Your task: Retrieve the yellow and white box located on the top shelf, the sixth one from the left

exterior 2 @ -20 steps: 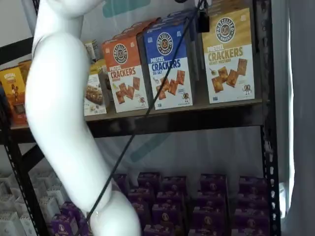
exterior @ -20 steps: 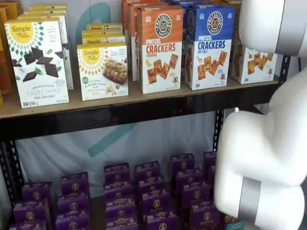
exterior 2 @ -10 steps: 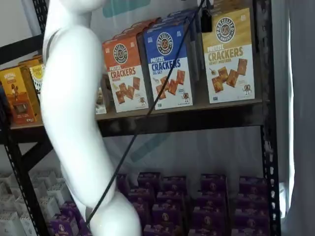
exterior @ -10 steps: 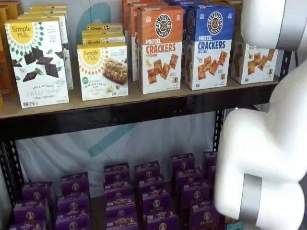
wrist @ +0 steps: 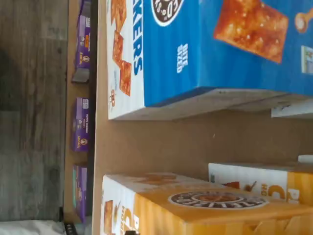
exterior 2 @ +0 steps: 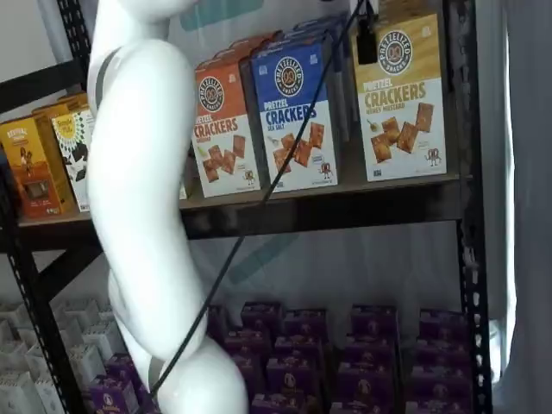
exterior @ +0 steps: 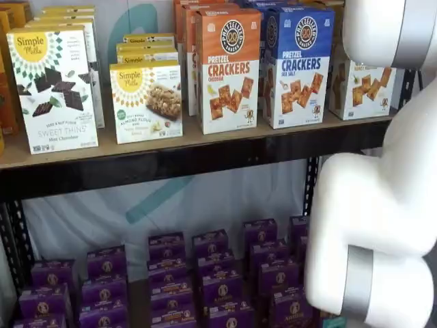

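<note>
- The yellow and white box (exterior 2: 399, 95) stands on the top shelf (exterior 2: 345, 205), right of the blue box (exterior 2: 293, 121).
- In a shelf view the arm (exterior: 382, 205) half hides it.
- The end effector (exterior 2: 366, 39) shows only dark fingers; its state is unclear.
- The wrist view shows bare board between both boxes.

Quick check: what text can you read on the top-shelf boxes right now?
"PRETZEL CRACKERS" on the orange box.
"PRETZEL CRACKERS SEA SALT" on the blue box.
"PRETZEL CRACKERS" on the yellow box; its flavour line is blurred.
"Simple Mills SWEET THINS" on the tall white box.
"Simple Mills ALMOND FLOUR" on the short white box.

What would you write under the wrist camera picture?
Looking down on the top shelf: the blue box beside the yellow and white box.
</note>
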You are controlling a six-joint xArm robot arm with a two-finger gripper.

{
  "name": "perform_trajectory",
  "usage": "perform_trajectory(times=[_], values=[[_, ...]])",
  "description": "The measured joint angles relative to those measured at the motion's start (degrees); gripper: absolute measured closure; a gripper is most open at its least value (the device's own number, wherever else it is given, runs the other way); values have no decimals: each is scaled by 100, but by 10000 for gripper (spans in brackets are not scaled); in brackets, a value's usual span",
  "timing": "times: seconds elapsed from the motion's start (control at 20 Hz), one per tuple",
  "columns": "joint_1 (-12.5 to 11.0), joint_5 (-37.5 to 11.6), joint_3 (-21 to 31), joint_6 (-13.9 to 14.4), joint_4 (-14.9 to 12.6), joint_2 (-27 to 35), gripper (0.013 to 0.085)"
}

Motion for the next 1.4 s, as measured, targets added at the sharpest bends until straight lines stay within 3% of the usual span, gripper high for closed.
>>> perform_trajectory(times=[0.45,0.8,1.3,1.4], values=[[133,780,-683,93,-480,420,130],[281,534,-318,120,-739,216,130],[302,482,-232,105,-837,143,130],[296,472,-232,98,-838,132,210]])
